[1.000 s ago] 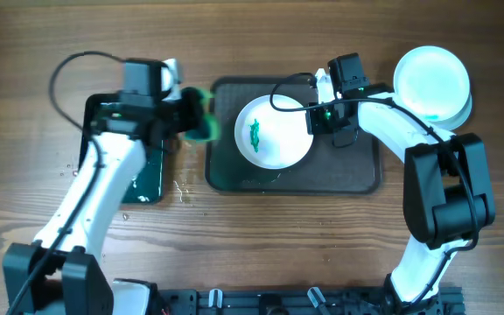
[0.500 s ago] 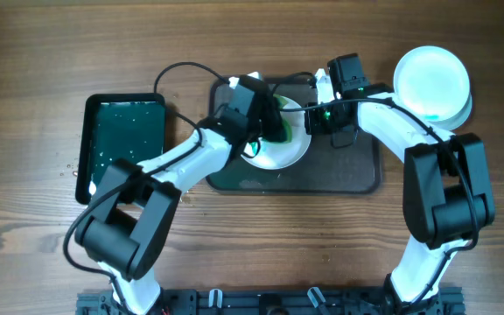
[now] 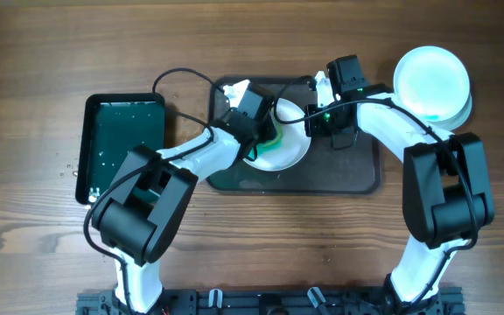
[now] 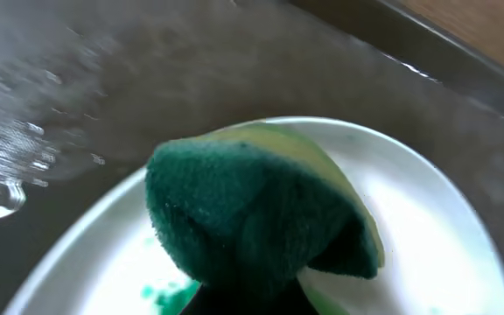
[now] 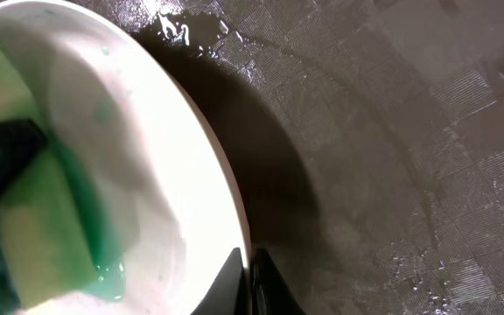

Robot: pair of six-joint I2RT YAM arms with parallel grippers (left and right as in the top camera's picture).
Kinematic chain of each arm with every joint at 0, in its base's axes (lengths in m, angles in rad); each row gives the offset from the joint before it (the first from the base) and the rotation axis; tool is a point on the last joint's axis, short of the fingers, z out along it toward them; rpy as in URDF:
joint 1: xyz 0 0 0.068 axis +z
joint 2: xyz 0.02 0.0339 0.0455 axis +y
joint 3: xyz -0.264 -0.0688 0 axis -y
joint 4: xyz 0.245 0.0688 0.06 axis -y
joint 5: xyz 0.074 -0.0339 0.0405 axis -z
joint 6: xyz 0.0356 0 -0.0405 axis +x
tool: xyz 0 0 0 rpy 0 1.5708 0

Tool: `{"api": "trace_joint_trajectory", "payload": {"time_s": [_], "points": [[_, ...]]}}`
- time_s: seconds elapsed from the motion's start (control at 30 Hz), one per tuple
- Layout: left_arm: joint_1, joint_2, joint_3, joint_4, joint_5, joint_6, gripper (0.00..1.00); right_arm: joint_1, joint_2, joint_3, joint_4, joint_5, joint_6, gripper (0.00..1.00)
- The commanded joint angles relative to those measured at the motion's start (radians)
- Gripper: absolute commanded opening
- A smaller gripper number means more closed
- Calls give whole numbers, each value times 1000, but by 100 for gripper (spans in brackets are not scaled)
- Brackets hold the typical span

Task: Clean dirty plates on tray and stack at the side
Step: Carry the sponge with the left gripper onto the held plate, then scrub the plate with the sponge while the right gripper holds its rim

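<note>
A white plate (image 3: 289, 147) lies on the dark tray (image 3: 357, 171), with teal-green smears on it (image 4: 169, 293). My left gripper (image 3: 265, 129) is shut on a green and yellow sponge (image 4: 252, 210) and presses it onto the plate; its fingertips are hidden under the sponge. The sponge also shows in the right wrist view (image 5: 33, 227). My right gripper (image 3: 315, 121) is shut on the plate's right rim (image 5: 234, 236), one finger each side. Two other plates (image 3: 433, 83) are stacked on the table at the far right, off the tray.
A smaller black glossy tray (image 3: 122, 144) with green water sits at the left. Water drops lie on the dark tray's textured surface (image 5: 392, 131). Wooden table (image 3: 252, 245) extends in front.
My left arm carried the sponge from over the gap between the trays rightward onto the white plate and now covers the smear. The right gripper has stayed on the plate's rim.
</note>
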Motion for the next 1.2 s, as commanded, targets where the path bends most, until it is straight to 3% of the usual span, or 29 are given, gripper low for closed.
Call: {"api": "trace_joint_trajectory", "payload": {"time_s": [0.0, 0.1, 0.27, 0.33, 0.43, 0.53, 0.73, 0.9, 1.07, 1.17], "points": [[11, 5, -11, -43, -200, 164, 4, 6, 10, -4, 1, -20, 3, 4], [11, -36, -11, -43, -222, 233, 4, 6, 10, -4, 0, -20, 3, 4], [11, -138, -11, -43, -209, 236, 4, 6, 10, -4, -2, -16, 3, 4], [11, -171, -11, -42, -95, 211, 4, 6, 10, -4, -2, -16, 3, 4], [8, -155, -11, -42, 198, 86, 4, 6, 10, -4, -2, -16, 3, 4], [-12, -114, -11, -45, 285, 3, 4, 6, 11, -4, -1, -16, 3, 4], [-18, -38, -11, -93, 242, -1, 4, 6, 10, -4, -2, -16, 3, 4], [2, -32, -11, -216, -41, 5, 4, 6, 10, -4, -3, -16, 3, 4], [25, -34, -11, -264, -186, 155, 4, 6, 10, -4, -3, -16, 2, 4], [34, -61, -9, -252, -206, 183, 4, 6, 10, -4, -3, -16, 2, 4]]}}
